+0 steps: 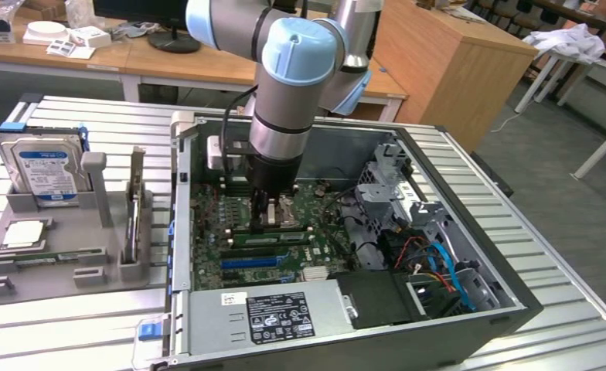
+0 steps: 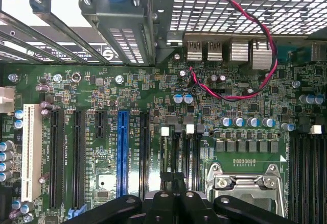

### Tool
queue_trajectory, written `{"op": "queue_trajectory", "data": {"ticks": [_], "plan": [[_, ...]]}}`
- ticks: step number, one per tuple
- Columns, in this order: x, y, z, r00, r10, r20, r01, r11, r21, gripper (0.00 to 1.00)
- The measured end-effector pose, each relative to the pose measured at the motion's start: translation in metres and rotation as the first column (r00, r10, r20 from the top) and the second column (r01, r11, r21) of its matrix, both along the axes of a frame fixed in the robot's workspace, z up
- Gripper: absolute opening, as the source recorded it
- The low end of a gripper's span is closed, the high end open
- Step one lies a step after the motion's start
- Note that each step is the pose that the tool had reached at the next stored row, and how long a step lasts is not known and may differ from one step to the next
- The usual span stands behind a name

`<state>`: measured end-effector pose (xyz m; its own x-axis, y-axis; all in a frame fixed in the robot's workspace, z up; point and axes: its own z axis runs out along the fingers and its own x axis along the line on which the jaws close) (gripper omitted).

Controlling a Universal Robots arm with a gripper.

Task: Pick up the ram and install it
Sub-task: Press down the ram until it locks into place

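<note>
My gripper [image 1: 267, 219] reaches down into the open computer case [image 1: 488, 309], low over the motherboard [image 1: 243, 210]. Its fingers are shut, with nothing visible between them. In the exterior view a thin green stick, the ram [image 1: 274, 236], lies along the memory slots directly under the fingertips; I cannot tell whether they touch it. In the wrist view the gripper [image 2: 173, 179] sits over the black memory slots [image 2: 195, 152] with white latches, between the blue slot [image 2: 122, 147] and the processor socket [image 2: 245, 183].
A grey holder [image 1: 4, 282] outside the case, at the exterior view's left, carries a hard drive [image 1: 43, 166] and a thin green strip [image 1: 50, 253]. A power supply [image 1: 272, 313] fills the case's near corner. A drive cage [image 1: 391, 185] and cables [image 1: 437, 259] crowd the right side.
</note>
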<state>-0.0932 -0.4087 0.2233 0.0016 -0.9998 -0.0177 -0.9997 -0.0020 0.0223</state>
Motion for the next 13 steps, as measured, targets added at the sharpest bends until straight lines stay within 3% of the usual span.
{"op": "queue_trajectory", "data": {"ticks": [13], "plan": [[0.0000, -0.0001, -0.0005, 1.0000, 0.000, -0.0001, 0.000, 1.0000, -0.0002, 0.11]]}}
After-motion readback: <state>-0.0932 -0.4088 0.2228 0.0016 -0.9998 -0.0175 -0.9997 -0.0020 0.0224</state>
